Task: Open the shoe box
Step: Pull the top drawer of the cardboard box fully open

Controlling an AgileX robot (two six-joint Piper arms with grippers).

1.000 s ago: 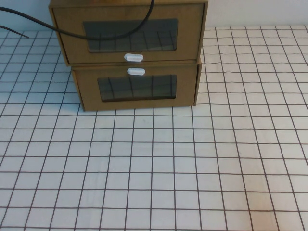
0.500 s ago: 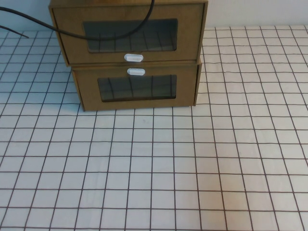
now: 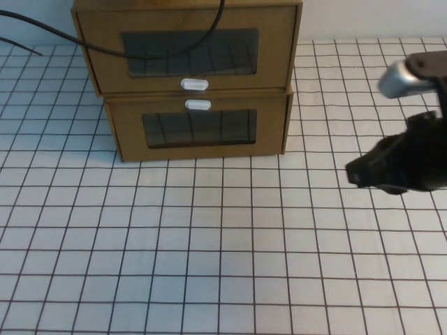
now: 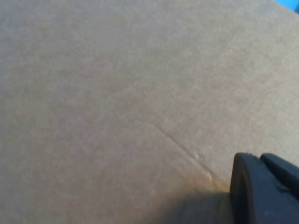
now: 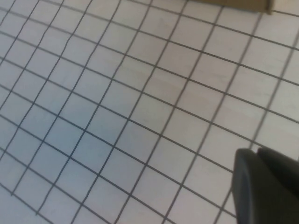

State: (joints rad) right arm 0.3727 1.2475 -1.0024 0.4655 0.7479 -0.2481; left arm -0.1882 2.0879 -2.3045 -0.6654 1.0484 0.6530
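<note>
Two brown cardboard shoe boxes with dark windows stand stacked at the back of the table. The upper box [image 3: 276, 49] and the lower box [image 3: 269, 125] each carry a white handle: the upper handle [image 3: 194, 84] and the lower handle [image 3: 198, 105]. Both fronts look closed. My right gripper [image 3: 355, 173] hovers over the table to the right of the boxes, shut and empty, pointing toward them. In the right wrist view the right gripper [image 5: 256, 156] hangs over grid squares. My left gripper [image 4: 258, 161] is shut, close against plain cardboard [image 4: 117, 93].
A white cloth with a dark grid [image 3: 209, 251] covers the table. A black cable [image 3: 105, 47] drapes across the upper box's front from the left. A corner of a box [image 5: 238, 3] shows in the right wrist view.
My right arm has come into the high view from the right edge; it was out of sight in both earlier frames. The boxes have not moved.
</note>
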